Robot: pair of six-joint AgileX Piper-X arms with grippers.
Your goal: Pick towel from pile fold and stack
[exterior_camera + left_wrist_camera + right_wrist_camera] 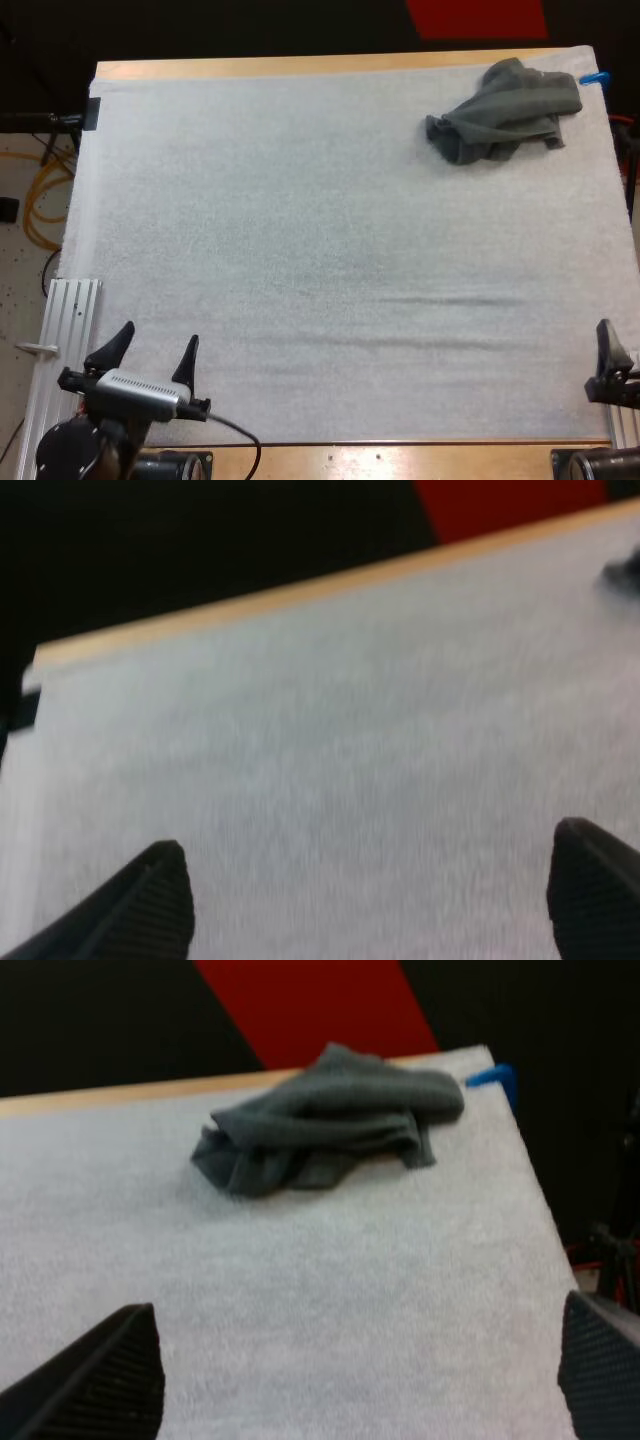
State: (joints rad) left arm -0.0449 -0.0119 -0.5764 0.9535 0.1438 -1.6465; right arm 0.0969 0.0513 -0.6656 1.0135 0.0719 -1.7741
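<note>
One crumpled dark grey-green towel (505,112) lies on the white mat (320,250) near its far right corner. In the right wrist view the towel (325,1125) sits well ahead of my right gripper (358,1305), which is open with nothing between its fingers. One black finger (607,350) of that gripper stands at the mat's near right edge. My left gripper (155,350) hovers over the near left corner of the mat, open and holding nothing, far from the towel. The left wrist view has its fingertips (165,880) wide apart above bare mat.
The wooden table edge (300,66) runs along the far side of the mat, with dark space beyond it. A metal rail (65,330) lies along the near left side of the mat. Bare mat spreads between the grippers and the towel.
</note>
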